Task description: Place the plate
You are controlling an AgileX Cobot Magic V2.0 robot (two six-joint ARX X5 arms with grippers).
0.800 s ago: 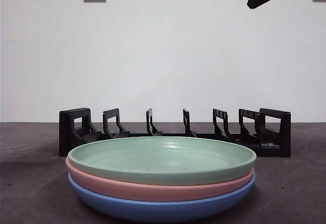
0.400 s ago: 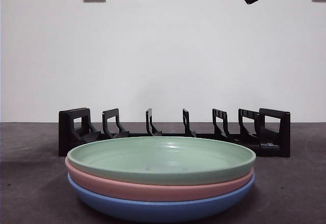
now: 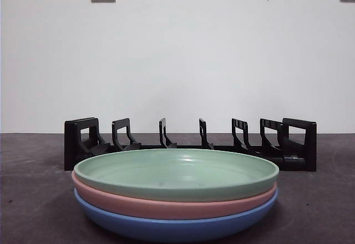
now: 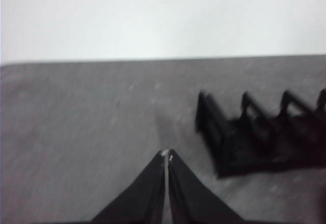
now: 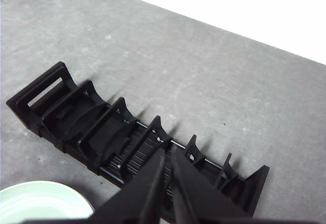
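Smooth glossy plates (image 3: 176,194), black plastic rack (image 3: 191,143)

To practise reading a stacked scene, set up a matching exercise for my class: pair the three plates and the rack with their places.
Things:
1. green plate
2. pink plate
3. blue plate
4. black rack

Places:
A. bottom of the stack, on the table
B. behind the stack, slots holding nothing
C. top of the stack
D. middle of the stack

Pairs: 1-C, 2-D, 3-A, 4-B
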